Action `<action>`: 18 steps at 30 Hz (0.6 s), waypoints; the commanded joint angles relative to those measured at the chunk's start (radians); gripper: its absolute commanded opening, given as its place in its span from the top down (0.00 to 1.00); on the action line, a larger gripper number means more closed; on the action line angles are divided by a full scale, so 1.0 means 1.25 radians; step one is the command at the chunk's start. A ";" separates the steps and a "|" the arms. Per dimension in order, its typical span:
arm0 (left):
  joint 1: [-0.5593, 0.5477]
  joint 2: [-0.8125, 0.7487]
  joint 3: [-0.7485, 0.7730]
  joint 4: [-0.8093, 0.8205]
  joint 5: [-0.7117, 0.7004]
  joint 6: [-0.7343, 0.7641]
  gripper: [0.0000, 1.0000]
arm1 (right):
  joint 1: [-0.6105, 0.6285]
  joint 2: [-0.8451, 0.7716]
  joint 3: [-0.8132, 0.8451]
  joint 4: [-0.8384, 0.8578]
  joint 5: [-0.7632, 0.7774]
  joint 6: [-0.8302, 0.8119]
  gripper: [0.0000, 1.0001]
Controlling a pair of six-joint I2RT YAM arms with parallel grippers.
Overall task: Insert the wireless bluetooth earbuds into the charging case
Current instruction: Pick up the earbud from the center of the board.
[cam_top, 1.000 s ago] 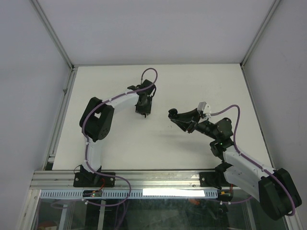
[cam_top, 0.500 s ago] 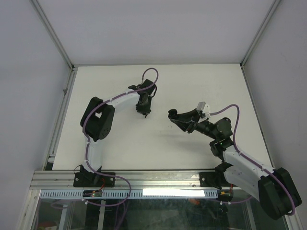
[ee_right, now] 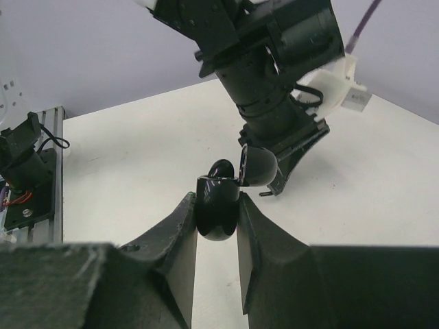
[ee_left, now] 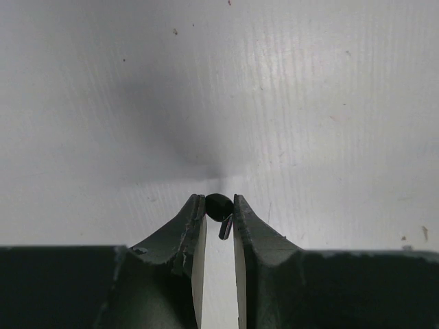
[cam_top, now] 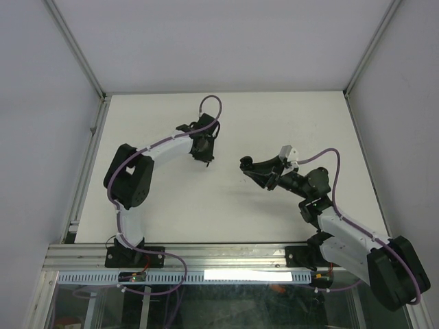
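Observation:
In the left wrist view my left gripper [ee_left: 218, 200] is shut on a tiny black earbud [ee_left: 218, 208], its stem pointing back between the fingers, a little above the white table. In the top view this gripper [cam_top: 205, 160] hangs at the table's middle left. My right gripper [ee_right: 218, 199] is shut on a round black charging case [ee_right: 218, 209] whose lid [ee_right: 258, 165] stands open; a black earbud [ee_right: 222, 168] sits in its top. In the top view the case [cam_top: 245, 164] is held a short way right of the left gripper.
The white table [cam_top: 171, 199] is walled by pale panels with aluminium frame posts [cam_top: 75, 48]. The left arm's wrist [ee_right: 274, 89] fills the space just beyond the case in the right wrist view. A metal rail [cam_top: 206, 255] runs along the near edge.
The left arm's elbow has swung left and toward the near edge, and its gripper has shifted slightly toward the far side, now holding the earbud. The right arm has barely moved.

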 commanded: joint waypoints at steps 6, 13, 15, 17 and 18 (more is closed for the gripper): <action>-0.011 -0.289 -0.102 0.207 0.071 0.013 0.92 | 0.007 0.060 0.047 0.112 0.004 -0.001 1.00; -0.011 -0.448 -0.172 0.332 0.175 0.014 0.92 | 0.010 0.100 0.069 0.167 0.009 -0.001 1.00; -0.012 -0.494 -0.195 0.382 0.221 0.018 0.91 | 0.012 0.111 0.075 0.184 0.010 0.004 1.00; -0.011 -0.530 -0.224 0.429 0.262 0.020 0.91 | 0.014 0.123 0.081 0.198 0.010 0.012 1.00; -0.012 -0.546 -0.237 0.453 0.290 0.021 0.91 | 0.015 0.128 0.082 0.209 0.010 0.018 1.00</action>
